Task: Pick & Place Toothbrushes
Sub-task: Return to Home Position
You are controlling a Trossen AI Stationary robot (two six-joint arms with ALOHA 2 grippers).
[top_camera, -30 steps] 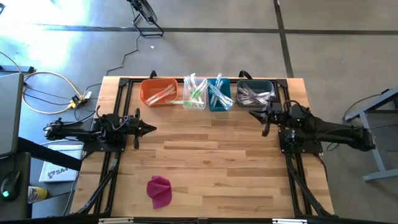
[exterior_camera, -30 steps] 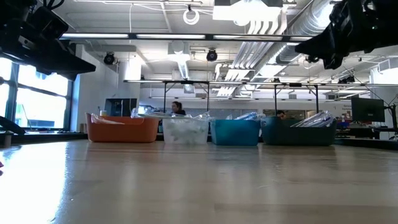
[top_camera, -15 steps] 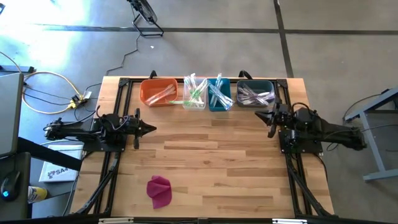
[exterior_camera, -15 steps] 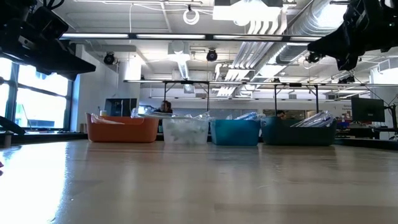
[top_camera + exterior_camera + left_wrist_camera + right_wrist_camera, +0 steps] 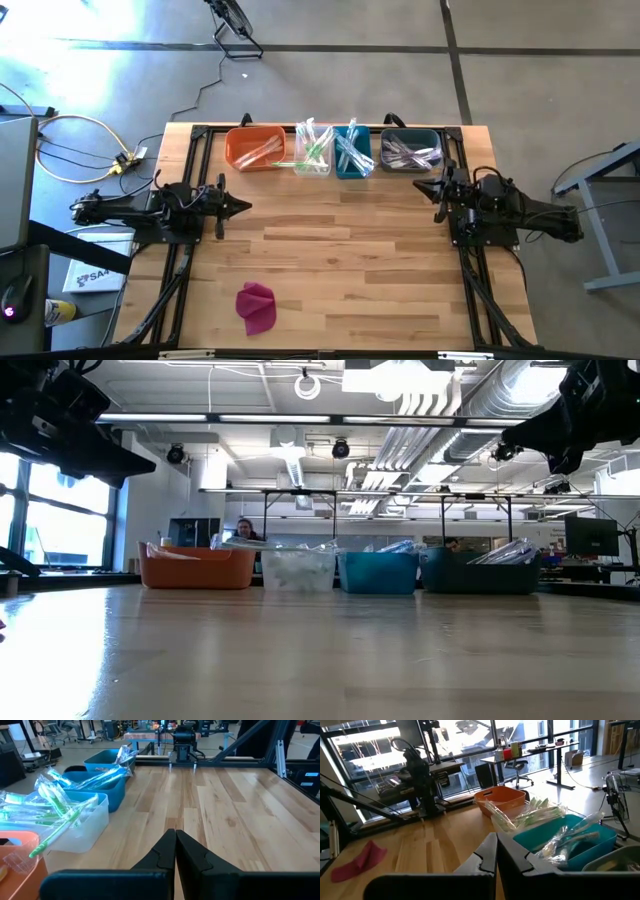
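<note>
The toothbrushes (image 5: 330, 150) lie in clear wrappers inside four bins along the table's far edge: an orange bin (image 5: 254, 148), a clear bin (image 5: 312, 152), a teal bin (image 5: 352, 152) and a dark bin (image 5: 410, 150). The left wrist view shows green-handled toothbrushes (image 5: 60, 815) sticking out of the clear bin. My left gripper (image 5: 247, 208) is shut and empty at the left side of the table, pointing level toward the right. My right gripper (image 5: 417, 184) is shut and empty at the right side, near the dark bin, pointing left.
A magenta cloth lump (image 5: 256, 306) lies near the table's front edge, left of centre. Black frame rails (image 5: 470, 270) run along both table sides under the arms. Bare wood (image 5: 340, 250) spans the middle between the two grippers.
My right gripper has drawn back toward the table's right edge, away from the bins, staying shut and empty. The left arm has kept still.
</note>
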